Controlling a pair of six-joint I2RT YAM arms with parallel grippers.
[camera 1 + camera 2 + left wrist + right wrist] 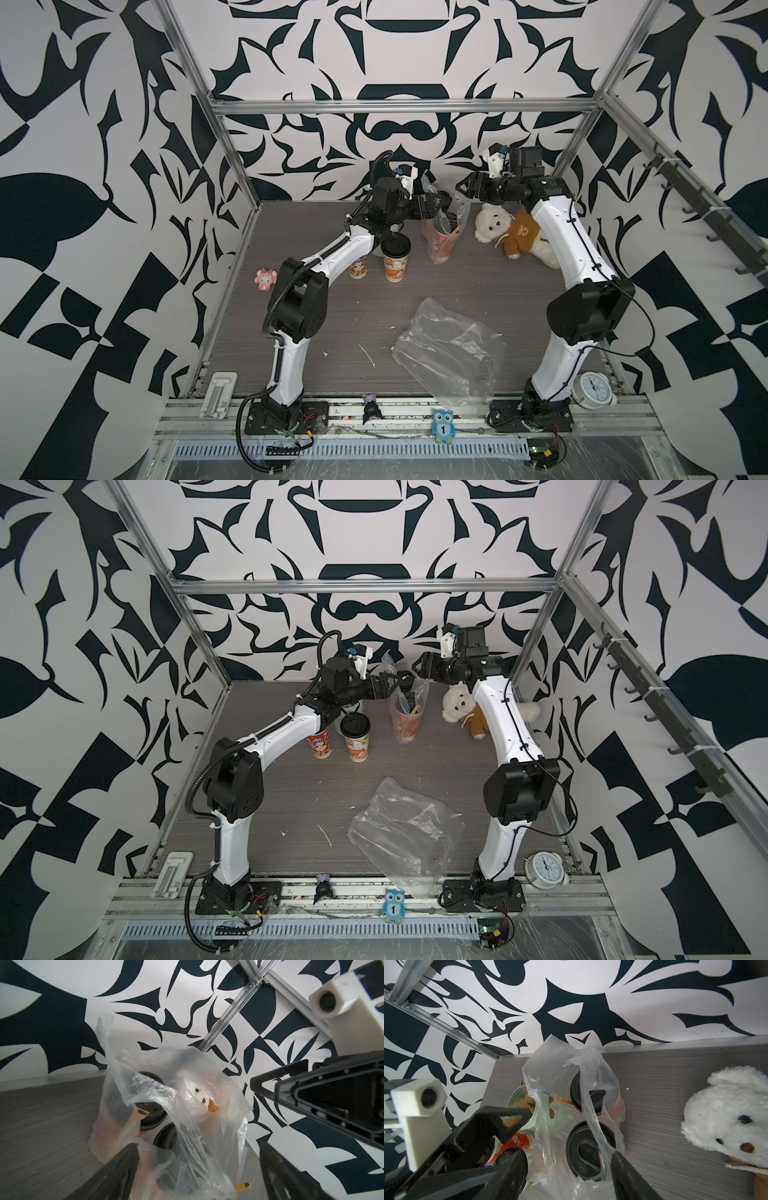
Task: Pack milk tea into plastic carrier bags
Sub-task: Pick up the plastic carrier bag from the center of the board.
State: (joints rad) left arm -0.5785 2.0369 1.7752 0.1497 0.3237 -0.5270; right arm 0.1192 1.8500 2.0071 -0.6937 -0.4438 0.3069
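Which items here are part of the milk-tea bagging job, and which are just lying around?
Job: standing bag; bagged cup by the wall; second bagged cup; red cup; cream cup; flat bag; green stick cup.
Clutter: plush toy; pink pig; clock; owl tag; white stand.

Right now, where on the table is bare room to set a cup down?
Free: mid-table between the cream cup, the flat bag and the right arm; also the front between the left arm and that bag. Crowded: the back, around the filled bag, plush bear, left pincer and right pincer.
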